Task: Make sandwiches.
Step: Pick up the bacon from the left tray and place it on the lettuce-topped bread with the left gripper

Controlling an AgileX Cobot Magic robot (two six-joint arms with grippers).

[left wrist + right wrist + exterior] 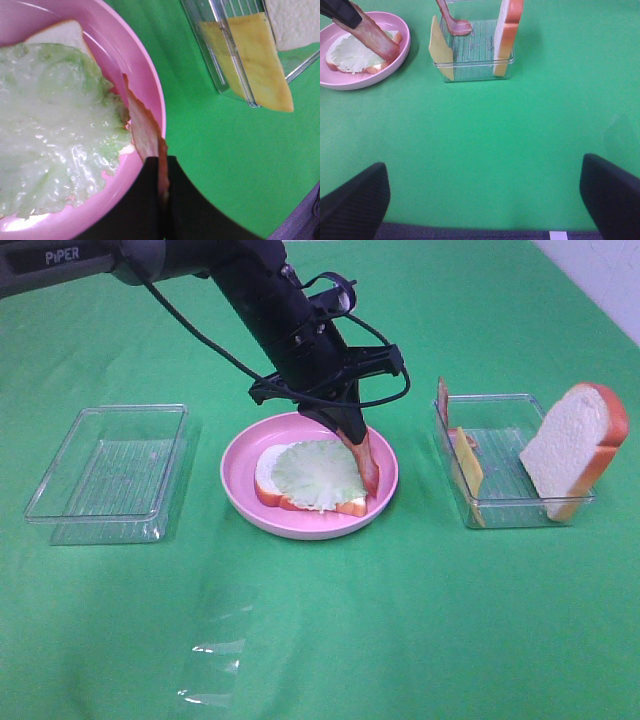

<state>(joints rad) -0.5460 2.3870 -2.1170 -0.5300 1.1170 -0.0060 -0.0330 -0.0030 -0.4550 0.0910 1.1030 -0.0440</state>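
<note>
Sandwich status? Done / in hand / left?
Done: the bottom bread slice lies on the pink plate, with the lettuce leaf on top. In hand: the left gripper is shut on a bacon strip, its lower end down at the lettuce's right edge, not released. Left: the second bacon strip, cheese slice and top bread slice all stand in the right clear container. The right gripper is open over the green cloth, holding nothing.

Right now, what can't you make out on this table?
- White bread slice with orange-brown crust on round pink plate: mostly under pale green lettuce, all views.
- Reddish bacon strip in clear plastic tray: cut off by right wrist view's edge.
- Right gripper: outside exterior high view.
</note>
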